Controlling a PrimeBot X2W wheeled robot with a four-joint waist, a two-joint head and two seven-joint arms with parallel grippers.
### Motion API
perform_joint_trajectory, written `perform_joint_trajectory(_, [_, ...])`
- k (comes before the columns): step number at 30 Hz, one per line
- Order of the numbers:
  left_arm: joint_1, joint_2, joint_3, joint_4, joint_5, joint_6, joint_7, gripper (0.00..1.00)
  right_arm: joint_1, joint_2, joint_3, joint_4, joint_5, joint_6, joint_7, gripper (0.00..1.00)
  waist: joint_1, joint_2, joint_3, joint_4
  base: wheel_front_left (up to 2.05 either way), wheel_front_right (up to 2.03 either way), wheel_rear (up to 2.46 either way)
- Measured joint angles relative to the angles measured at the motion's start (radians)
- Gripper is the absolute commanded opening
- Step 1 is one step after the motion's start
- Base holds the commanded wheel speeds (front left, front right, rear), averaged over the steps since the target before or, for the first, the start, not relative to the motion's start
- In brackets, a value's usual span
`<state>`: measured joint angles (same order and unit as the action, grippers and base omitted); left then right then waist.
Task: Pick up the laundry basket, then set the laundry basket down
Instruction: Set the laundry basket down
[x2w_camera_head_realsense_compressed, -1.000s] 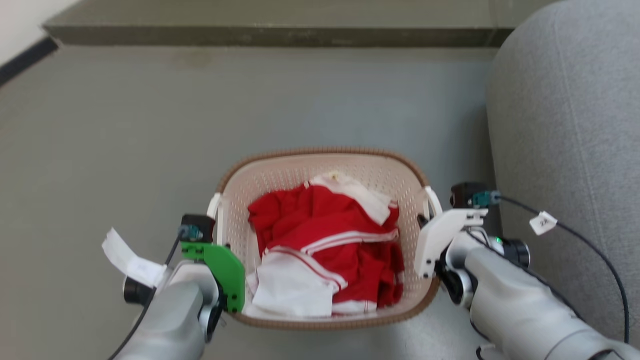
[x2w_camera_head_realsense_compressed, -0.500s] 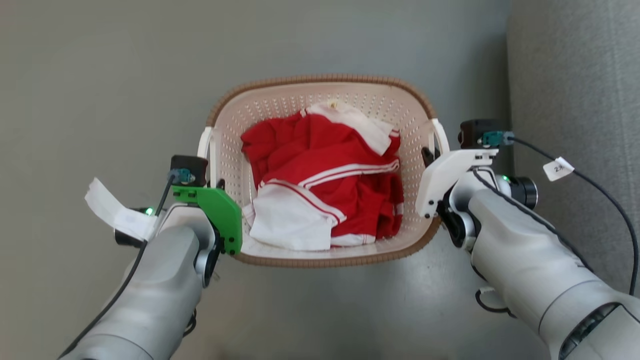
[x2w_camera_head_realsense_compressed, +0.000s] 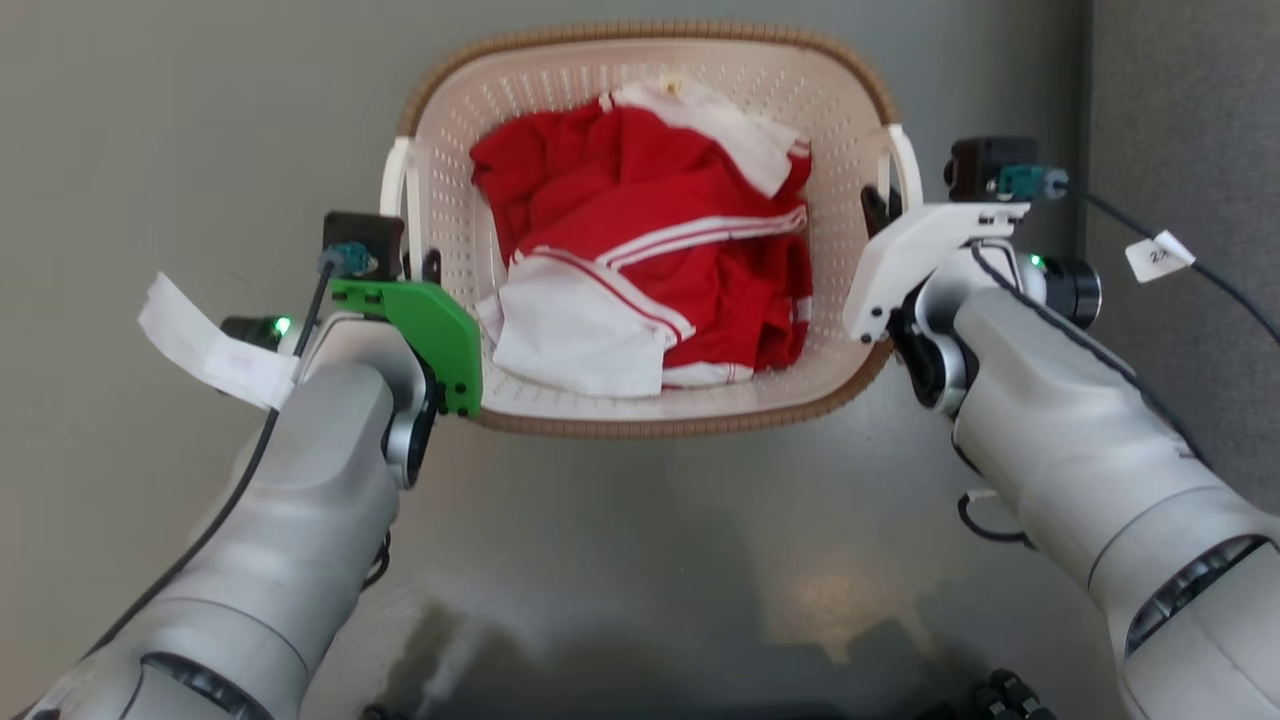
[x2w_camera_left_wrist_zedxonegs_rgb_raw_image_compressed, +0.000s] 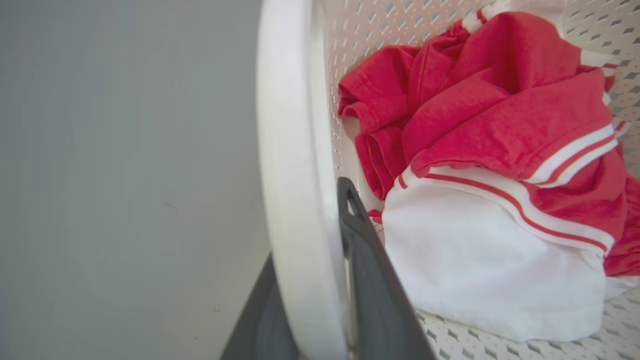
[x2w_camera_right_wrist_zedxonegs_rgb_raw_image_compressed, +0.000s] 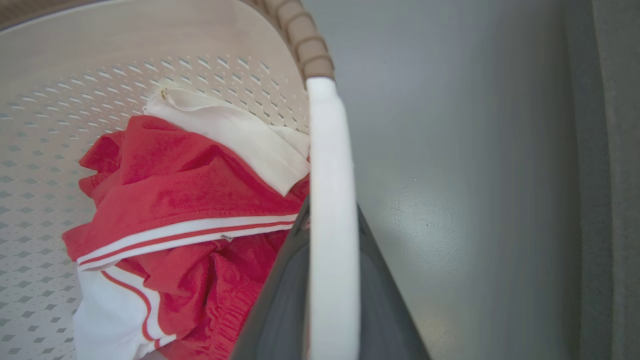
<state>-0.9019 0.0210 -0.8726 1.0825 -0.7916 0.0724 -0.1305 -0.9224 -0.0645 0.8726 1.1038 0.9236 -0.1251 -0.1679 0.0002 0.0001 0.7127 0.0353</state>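
The laundry basket (x2w_camera_head_realsense_compressed: 640, 424) is cream-white and perforated with a brown braided rim, and it holds red and white clothes (x2w_camera_head_realsense_compressed: 650, 250). It sits in the upper middle of the head view. My left gripper (x2w_camera_head_realsense_compressed: 428, 266) is shut on the basket's left white handle (x2w_camera_head_realsense_compressed: 398, 195). My right gripper (x2w_camera_head_realsense_compressed: 874, 206) is shut on the right handle (x2w_camera_head_realsense_compressed: 906, 160). In the left wrist view the handle (x2w_camera_left_wrist_zedxonegs_rgb_raw_image_compressed: 295, 200) runs between my dark fingers (x2w_camera_left_wrist_zedxonegs_rgb_raw_image_compressed: 370, 290). The right wrist view shows the other handle (x2w_camera_right_wrist_zedxonegs_rgb_raw_image_compressed: 332, 225) clamped the same way between its fingers (x2w_camera_right_wrist_zedxonegs_rgb_raw_image_compressed: 280, 305).
A grey upholstered seat (x2w_camera_head_realsense_compressed: 1180, 110) stands close along the right side, just beyond my right wrist. Smooth grey floor (x2w_camera_head_realsense_compressed: 180, 120) lies to the left of the basket and in front of it. Dark parts of my base (x2w_camera_head_realsense_compressed: 1000, 695) show at the bottom edge.
The whole head picture has shifted: the basket and both grippers now sit higher in it, and the step at the back is out of frame. Both grippers keep their hold on the handles.
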Motion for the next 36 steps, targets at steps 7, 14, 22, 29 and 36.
perform_joint_trajectory(7, [-0.060,0.003,0.001,-0.009,0.000,0.009,-0.017,0.00,-0.064,-0.003,-0.010,0.004,-0.001,0.000,-0.013,0.00,0.0000,0.0000,0.085,0.002,0.00,0.00,0.00])
perform_joint_trajectory(14, [-0.135,0.006,0.002,-0.018,0.004,0.016,-0.030,0.00,-0.149,-0.008,-0.018,0.014,-0.017,0.000,-0.027,0.00,0.0000,0.0000,0.184,0.006,0.00,0.00,0.00])
perform_joint_trajectory(22, [-0.150,0.006,-0.001,-0.015,0.004,0.019,-0.053,0.00,-0.167,-0.007,-0.019,0.031,-0.019,0.002,-0.053,0.00,0.0000,0.0000,0.268,0.011,0.00,0.00,0.00])
perform_joint_trajectory(29, [-0.182,0.008,-0.002,-0.012,0.004,0.024,-0.074,0.00,-0.201,-0.009,-0.019,0.030,-0.026,0.010,-0.079,0.00,-0.0001,-0.0001,0.294,0.014,0.00,0.00,0.00])
perform_joint_trajectory(36, [-0.182,0.008,-0.007,-0.002,0.004,0.024,-0.081,0.00,-0.201,-0.009,-0.019,0.032,-0.026,0.015,-0.087,0.00,-0.0002,0.0000,0.297,0.013,0.00,0.00,0.00])
